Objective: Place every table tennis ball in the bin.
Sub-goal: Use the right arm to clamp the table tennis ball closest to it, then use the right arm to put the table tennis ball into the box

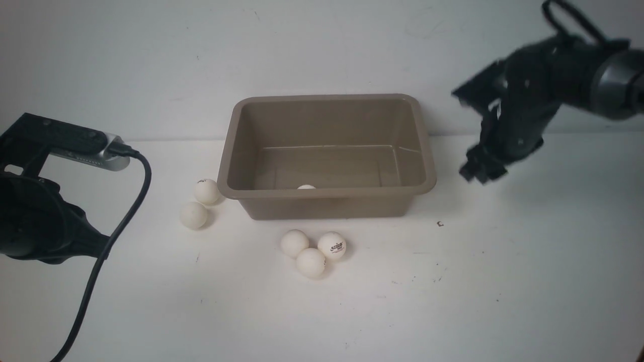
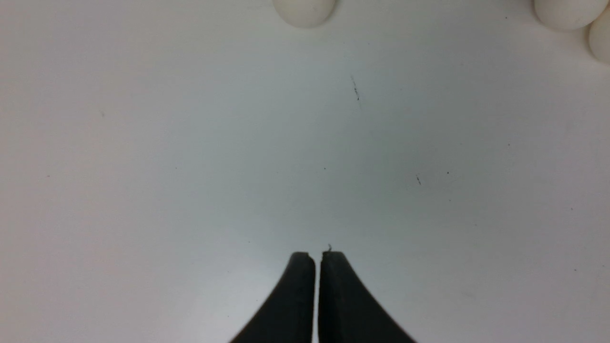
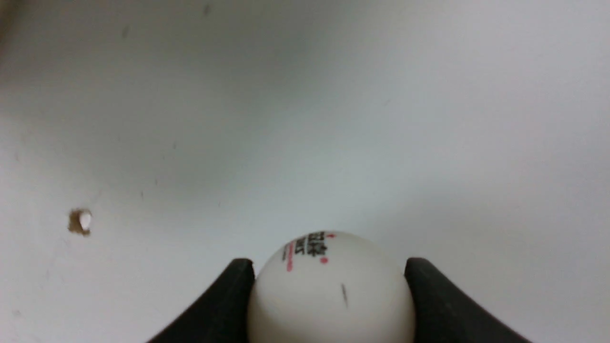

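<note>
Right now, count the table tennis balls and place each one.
7 balls: two left of the bin, three in front of it, one inside it, one in the right gripper. More may hide behind its near wall.

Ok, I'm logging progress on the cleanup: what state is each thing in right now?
Left gripper: shut, empty.
Right gripper: shut on held ball, raised to the bin's right.
Bin: upright, open.
Inside ball: in the bin, by its near wall.
Left pair: on the table, outside the bin.
Front trio: on the table, clustered.
</note>
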Controlling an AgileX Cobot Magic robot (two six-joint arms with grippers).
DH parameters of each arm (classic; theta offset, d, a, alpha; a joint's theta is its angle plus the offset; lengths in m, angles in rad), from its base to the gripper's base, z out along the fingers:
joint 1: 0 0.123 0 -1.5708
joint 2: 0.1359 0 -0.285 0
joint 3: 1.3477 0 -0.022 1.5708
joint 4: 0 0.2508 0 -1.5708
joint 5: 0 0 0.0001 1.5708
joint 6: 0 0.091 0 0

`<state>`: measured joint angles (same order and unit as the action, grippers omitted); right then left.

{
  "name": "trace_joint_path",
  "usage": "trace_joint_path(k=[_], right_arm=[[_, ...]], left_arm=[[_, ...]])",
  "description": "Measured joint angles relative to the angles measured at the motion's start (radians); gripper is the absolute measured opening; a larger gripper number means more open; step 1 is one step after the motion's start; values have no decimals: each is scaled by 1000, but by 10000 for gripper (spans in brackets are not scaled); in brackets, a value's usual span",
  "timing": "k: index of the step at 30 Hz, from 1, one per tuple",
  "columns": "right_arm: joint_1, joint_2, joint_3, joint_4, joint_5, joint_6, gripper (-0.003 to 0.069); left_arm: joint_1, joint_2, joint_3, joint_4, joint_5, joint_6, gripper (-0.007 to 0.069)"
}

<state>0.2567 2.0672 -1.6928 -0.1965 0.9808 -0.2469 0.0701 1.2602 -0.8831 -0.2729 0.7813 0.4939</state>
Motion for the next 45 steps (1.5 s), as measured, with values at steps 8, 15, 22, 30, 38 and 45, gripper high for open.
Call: trace_joint_path(k=[8, 15, 22, 30, 38, 45], right_arm=[[57, -1, -231, 252, 56, -118, 359], [119, 88, -258, 274, 45, -121, 359], [137, 132, -293, 306, 29, -137, 359], [137, 136, -293, 312, 26, -138, 414], [137, 135, -299, 298, 28, -127, 504], [137, 59, -361, 196, 86, -115, 395]], left_arm=[[0, 0, 0, 0, 0, 0, -3], [-1, 0, 0, 0, 0, 0, -3], [-1, 0, 0, 0, 0, 0, -3], [-1, 0, -1, 0, 0, 0, -3], [-1, 0, -1, 0, 0, 0, -3], [-1, 0, -1, 0, 0, 0, -3]])
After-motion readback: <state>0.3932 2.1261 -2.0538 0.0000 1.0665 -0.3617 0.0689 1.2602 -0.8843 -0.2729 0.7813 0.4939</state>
